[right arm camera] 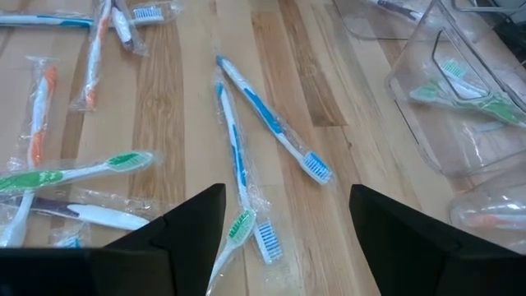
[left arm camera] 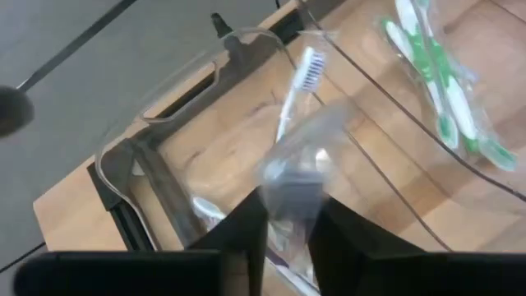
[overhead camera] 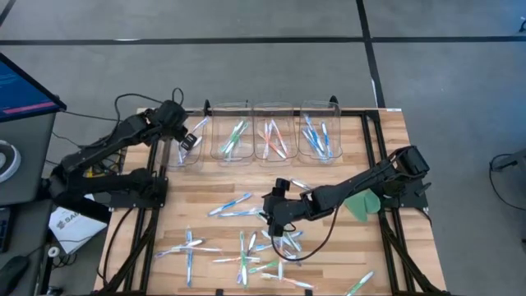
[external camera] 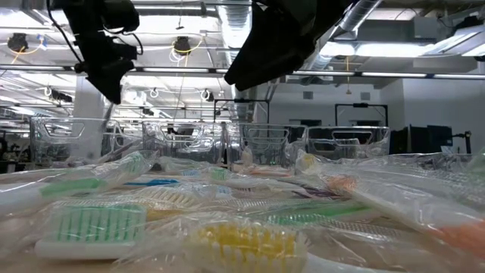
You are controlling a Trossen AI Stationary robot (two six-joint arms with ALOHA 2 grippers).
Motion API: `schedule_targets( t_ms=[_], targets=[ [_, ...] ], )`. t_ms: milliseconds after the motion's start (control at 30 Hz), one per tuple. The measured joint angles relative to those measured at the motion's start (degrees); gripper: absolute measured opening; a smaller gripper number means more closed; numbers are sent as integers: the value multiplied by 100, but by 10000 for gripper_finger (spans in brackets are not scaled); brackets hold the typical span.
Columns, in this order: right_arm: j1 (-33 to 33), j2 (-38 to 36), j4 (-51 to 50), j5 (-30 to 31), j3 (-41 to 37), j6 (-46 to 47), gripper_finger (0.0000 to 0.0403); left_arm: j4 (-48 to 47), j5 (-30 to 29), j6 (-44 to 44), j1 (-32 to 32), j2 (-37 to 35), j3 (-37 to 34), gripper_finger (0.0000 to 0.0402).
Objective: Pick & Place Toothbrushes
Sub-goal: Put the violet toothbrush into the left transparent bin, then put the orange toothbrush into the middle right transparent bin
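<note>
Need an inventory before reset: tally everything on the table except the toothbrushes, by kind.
Clear bins: 4
Arms: 2
Green leaf-shaped piece: 1
Total: 7

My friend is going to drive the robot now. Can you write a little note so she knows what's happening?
Left end effector: over the leftmost clear bin, with a wrapped toothbrush between its fingers.
Right end effector: open, empty, above the loose toothbrushes on the table.
Done: green ones in the second bin, orange in the third bin, blue in the fourth bin.
Left: many wrapped brushes still on the table.
</note>
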Motion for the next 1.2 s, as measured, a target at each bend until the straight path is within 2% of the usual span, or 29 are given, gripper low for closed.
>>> schedule_targets(
  t_ms=[133, 233, 367, 567, 733, 1000, 1200],
  targets=[
    [101, 0, -223, -186, -2, 49, 255, 50, -44, 16, 42, -5, -38, 119],
    [195, 0, -490, -902, 34, 346, 255, 80, -209, 202, 42, -13, -38, 146],
    [345, 2, -994, -2091, 267, 1204, 255, 109, -210, 317, 38, -15, -38, 169],
    [688, 2, -1067, -2995, 265, 2539, 255, 154, -214, 321, 38, -15, -38, 177],
    [1142, 60, -826, -3161, 263, 3268, 255, 178, -230, 322, 36, -17, -38, 175],
    [1585, 59, -297, -2928, 562, 4261, 252, 182, -228, 322, 36, -17, -38, 175],
    [1797, 58, -271, -2533, 1602, 3691, 227, 182, -225, 323, 36, -17, -38, 176]
  ],
)
